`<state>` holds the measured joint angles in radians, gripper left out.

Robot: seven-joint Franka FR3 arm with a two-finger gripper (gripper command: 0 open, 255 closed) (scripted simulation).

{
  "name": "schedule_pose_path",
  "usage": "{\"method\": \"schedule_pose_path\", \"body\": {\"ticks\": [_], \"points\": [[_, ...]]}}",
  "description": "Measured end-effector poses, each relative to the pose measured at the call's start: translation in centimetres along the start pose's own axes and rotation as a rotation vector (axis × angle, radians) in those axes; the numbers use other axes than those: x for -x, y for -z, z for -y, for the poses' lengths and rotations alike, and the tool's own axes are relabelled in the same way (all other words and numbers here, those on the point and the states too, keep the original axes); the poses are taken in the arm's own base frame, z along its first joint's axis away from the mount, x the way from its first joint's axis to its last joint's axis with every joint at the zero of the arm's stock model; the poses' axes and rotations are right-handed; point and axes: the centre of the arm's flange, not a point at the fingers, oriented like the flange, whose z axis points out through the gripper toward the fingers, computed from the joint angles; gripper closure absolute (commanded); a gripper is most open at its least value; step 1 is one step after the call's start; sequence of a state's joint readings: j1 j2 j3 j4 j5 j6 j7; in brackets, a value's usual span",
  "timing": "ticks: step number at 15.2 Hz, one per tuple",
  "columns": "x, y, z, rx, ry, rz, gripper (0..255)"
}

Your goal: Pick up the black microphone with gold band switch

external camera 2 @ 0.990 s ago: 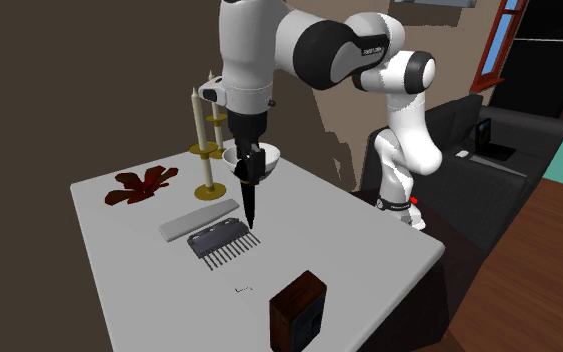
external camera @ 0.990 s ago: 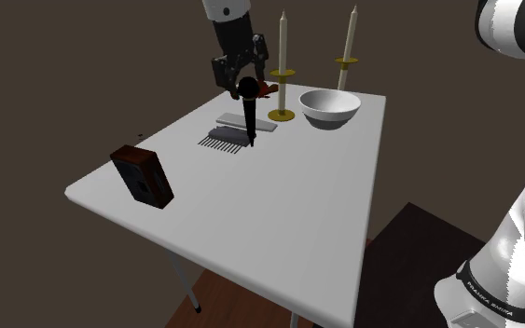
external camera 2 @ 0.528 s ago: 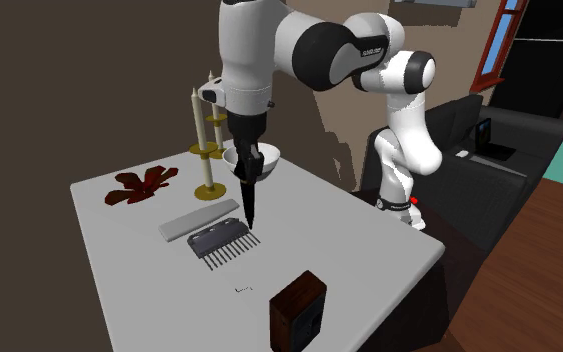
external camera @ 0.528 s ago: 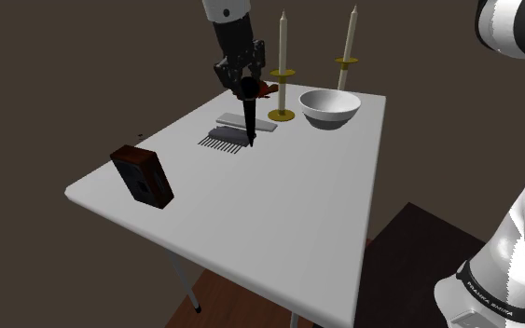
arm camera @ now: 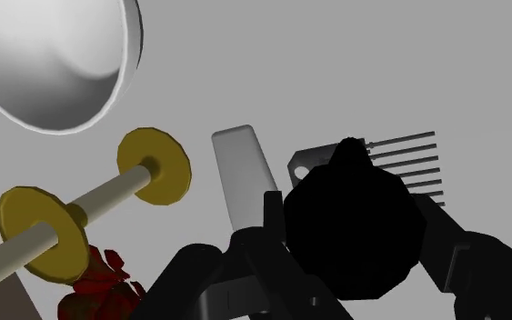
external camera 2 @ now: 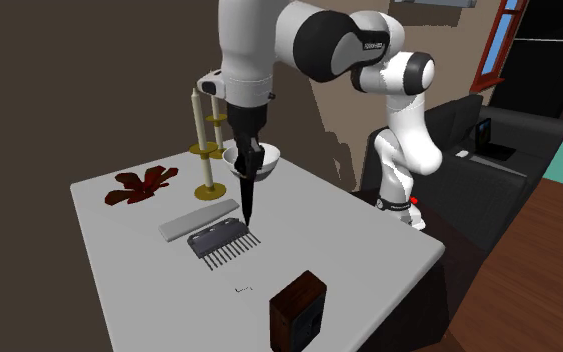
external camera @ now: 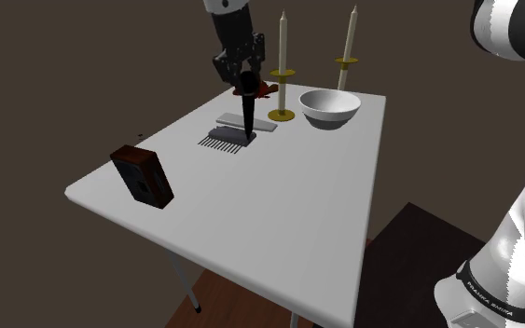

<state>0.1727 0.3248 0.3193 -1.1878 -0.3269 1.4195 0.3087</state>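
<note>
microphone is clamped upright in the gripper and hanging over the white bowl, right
Not the bowl. The microphone is clamped upright in the gripper, but it hangs over the comb; the bowl stands apart, as the shoulder view shows.

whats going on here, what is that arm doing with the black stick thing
The white arm has its black claw shut on the head of a black microphone. The microphone hangs upright with its lower end over a dark comb on the white table, seemingly just clear of it. Two candles, a white bowl and a brown box stand nearby, untouched.
</note>
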Motion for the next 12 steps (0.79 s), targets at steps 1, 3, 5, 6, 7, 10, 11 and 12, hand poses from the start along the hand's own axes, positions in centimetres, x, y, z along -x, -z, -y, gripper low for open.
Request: {"method": "schedule_pose_path", "body": {"ticks": [1,3,5,6,7,10,11,12], "points": [[-0.1,0.5,-0.1,0.0,0.0,0.0,255],[0.0,1.5,-0.5,0.0,0.0,0.0,255],[0.0,2.5,-0.6,0.0,0.0,0.0,255],[0.0,3.0,-0.7,0.0,0.0,0.0,255],[-0.1,3.5,-1.0,0.0,0.0,-0.001,255],[-0.2,5.2,-1.3,0.0,0.0,-0.001,255],[-0.1,5.7,-1.4,0.0,0.0,-0.001,255],[-0.1,5.9,-1.5,0.0,0.0,0.0,255]]}}
